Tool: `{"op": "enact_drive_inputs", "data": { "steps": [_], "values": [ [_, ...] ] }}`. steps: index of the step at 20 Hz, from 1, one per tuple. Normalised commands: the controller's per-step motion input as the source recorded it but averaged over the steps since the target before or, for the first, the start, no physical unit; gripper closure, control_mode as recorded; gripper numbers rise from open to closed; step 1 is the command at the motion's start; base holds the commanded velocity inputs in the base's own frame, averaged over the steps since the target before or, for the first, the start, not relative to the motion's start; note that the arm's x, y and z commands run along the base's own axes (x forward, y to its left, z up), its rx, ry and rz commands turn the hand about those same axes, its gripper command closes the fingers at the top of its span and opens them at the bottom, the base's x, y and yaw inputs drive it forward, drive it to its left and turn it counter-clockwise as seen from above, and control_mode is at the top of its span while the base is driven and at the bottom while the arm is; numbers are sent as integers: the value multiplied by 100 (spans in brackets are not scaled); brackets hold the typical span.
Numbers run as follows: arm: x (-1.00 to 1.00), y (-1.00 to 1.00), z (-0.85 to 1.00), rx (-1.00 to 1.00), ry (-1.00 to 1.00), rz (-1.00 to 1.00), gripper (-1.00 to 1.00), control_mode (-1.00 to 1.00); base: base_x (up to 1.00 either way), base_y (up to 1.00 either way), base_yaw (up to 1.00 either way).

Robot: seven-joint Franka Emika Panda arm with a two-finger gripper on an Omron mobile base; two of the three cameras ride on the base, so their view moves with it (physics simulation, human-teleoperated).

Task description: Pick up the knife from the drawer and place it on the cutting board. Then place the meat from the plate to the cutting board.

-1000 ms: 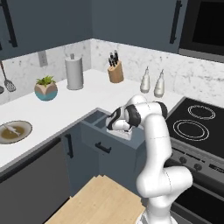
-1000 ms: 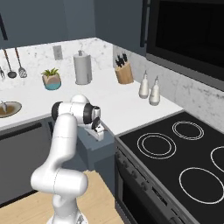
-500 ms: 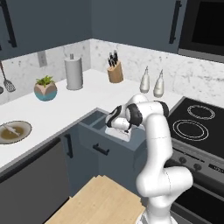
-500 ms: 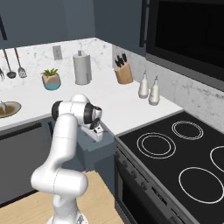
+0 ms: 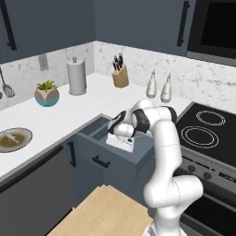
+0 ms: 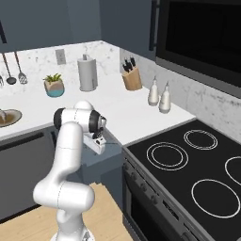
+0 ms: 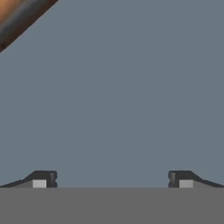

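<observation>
The two fingertips (image 7: pixel 43 179) stand wide apart with nothing between them, the gripper (image 7: pixel 113 180) facing the plain blue-grey floor of the drawer (image 5: pixel 99 152). Only a slanted orange-brown and dark strip shows at the top left corner of the hand view; it is probably the knife (image 7: pixel 19 15), though too little of it shows to tell handle from blade. It lies well off the line between the fingers, so closing here would likely catch nothing. A further drop from this spot risks pressing the tips onto the drawer floor.

Farther out, the hand hangs low inside the open drawer, just behind its front panel with the black handle (image 5: pixel 101 162). Sliding sideways toward the knife could knock the hand against the drawer walls or push the knife into a corner where it is harder to pinch.

The plate (image 5: pixel 14 140) sits far to the left on the white counter (image 5: pixel 69 110), with a pale piece on it, apparently the meat (image 5: pixel 9 138).
</observation>
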Motion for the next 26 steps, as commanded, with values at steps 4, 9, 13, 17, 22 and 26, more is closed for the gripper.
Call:
{"op": "enact_drive_inputs", "data": {
  "steps": [4,9,13,17,22,26],
  "values": [
    [-23,100,-43,4,4,10,-100,-100,0,0,0],
    [-23,100,-38,0,0,8,-100,-100,0,0,0],
    [-28,100,-23,0,0,4,-100,-100,0,0,0],
    [-28,74,-2,0,0,0,-100,-100,0,0,0],
    [-2,9,-4,0,0,-4,-100,-100,0,0,0],
    [9,-23,12,3,-5,-18,-100,-100,0,0,0]
  ]
}}
